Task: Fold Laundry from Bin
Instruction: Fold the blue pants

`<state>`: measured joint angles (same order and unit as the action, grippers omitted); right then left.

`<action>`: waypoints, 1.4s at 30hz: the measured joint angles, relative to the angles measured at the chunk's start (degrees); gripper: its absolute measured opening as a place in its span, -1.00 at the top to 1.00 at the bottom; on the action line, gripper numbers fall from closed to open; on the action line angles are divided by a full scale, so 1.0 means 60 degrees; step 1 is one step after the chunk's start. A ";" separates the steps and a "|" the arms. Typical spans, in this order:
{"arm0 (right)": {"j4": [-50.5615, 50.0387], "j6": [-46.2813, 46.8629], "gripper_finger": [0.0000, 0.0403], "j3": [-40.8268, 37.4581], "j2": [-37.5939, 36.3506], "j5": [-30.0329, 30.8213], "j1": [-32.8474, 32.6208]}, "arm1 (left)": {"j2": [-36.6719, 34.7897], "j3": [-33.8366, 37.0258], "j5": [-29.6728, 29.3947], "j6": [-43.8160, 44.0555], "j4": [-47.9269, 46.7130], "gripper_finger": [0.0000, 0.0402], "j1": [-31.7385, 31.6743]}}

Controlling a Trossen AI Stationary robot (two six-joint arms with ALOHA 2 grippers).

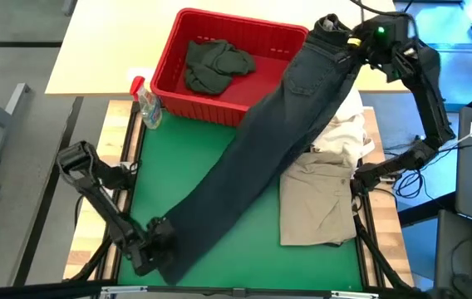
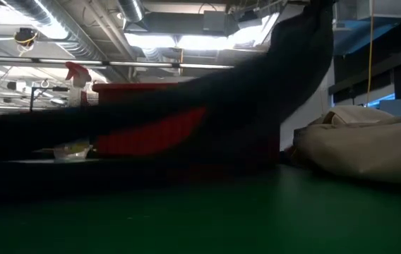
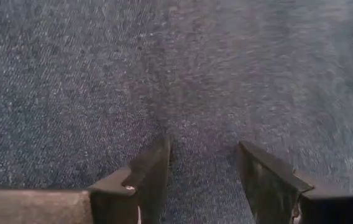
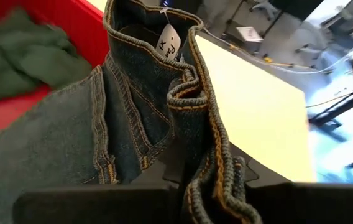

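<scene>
From above, the dark jeans (image 1: 261, 158) stretch diagonally across the green mat (image 1: 219, 166), from the near left corner up past the right end of the red bin (image 1: 244, 41). The right gripper (image 1: 354, 40) is clamped on the waistband, held up beside the bin. The left gripper (image 1: 154, 242) sits at the leg end near the front edge. A dark green garment (image 1: 213, 65) lies in the bin, khaki pants (image 1: 319, 195) rest on the mat to the right, and a spray bottle (image 1: 146, 101) stands at the bin's left corner.

Low view – the jeans (image 2: 257, 92) sweep across as a dark band in front of the bin (image 2: 151, 134), khaki pile (image 2: 363, 144) on the right.

Left wrist: fingers (image 3: 151, 174) spread apart, denim (image 3: 195, 74) filling everything.

Right wrist: bunched waistband (image 4: 189, 118) pinched between the jaws – small white tag (image 4: 169, 42) at the top.
</scene>
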<state>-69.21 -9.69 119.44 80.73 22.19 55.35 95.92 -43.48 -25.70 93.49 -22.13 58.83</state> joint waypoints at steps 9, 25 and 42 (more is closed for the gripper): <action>-0.1297 0.1985 0.77 0.0004 -0.0727 -0.0075 -0.1411 | 0.0002 0.0039 -0.0288 0.2337 0.0160 0.17 0.2153; -0.2444 0.4661 0.77 -0.4395 -0.2596 0.2014 -0.2062 | 0.0029 0.0066 -0.0724 0.2101 0.0341 0.19 0.2527; -0.3031 0.6534 0.77 -0.5544 -0.3912 0.2352 -0.3162 | 0.0029 0.0064 -0.0666 0.1826 0.0423 0.19 0.2528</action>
<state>-87.40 29.51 86.18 57.25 36.30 36.38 96.09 -43.09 -29.69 104.44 -19.59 74.00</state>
